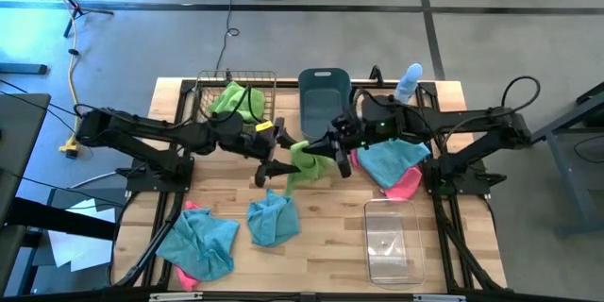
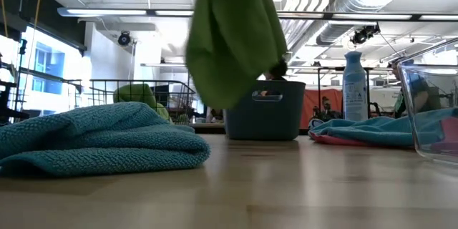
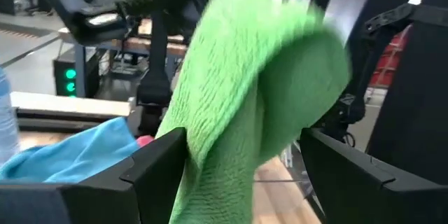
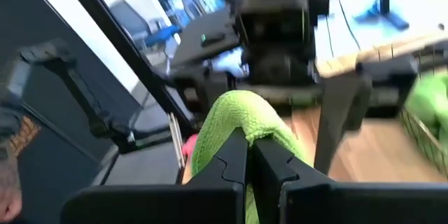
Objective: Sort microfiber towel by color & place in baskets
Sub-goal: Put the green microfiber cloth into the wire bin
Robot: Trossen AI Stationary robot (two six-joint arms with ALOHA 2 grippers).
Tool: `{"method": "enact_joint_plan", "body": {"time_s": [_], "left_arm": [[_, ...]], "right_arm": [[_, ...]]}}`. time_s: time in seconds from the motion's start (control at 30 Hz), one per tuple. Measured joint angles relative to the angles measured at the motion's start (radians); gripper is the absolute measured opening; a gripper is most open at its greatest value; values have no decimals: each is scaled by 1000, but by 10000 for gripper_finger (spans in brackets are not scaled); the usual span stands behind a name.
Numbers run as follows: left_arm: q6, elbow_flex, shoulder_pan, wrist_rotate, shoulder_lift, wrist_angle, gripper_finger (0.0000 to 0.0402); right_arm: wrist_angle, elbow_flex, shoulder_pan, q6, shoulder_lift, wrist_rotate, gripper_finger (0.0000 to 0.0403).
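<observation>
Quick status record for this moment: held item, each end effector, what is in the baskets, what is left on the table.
held item: green towel, hanging above the table between the two arms
right end effector: shut on the green towel
left end effector: open, fingers on either side of the green towel
wire basket: holds another green cloth
blue tub: contents not visible
clear bin: looks empty
on table: blue and pink towels, left and right

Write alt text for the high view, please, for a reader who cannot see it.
Both arms meet over the table's middle: the right tool is shut on a green towel and the left tool stands open around it. Blue towels lie nearby.
</observation>
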Motion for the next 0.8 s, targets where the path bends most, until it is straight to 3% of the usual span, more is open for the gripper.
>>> {"method": "enact_joint_plan", "body": {"time_s": [0.33,0.43,0.57,0.67,0.8], "left_arm": [[77,0,0,27,33,54,254],[112,0,0,34,31,47,188],[136,0,4,38,30,41,33],[117,0,15,40,29,31,12],[132,1,39,39,-11,-72,4]], "right_arm": [[26,0,0,-5,0,-1,0],[49,0,0,4,0,-2,0],[66,0,1,6,0,-4,1],[69,0,0,47,0,-4,17],[60,0,-12,92,-5,-4,77]]}}
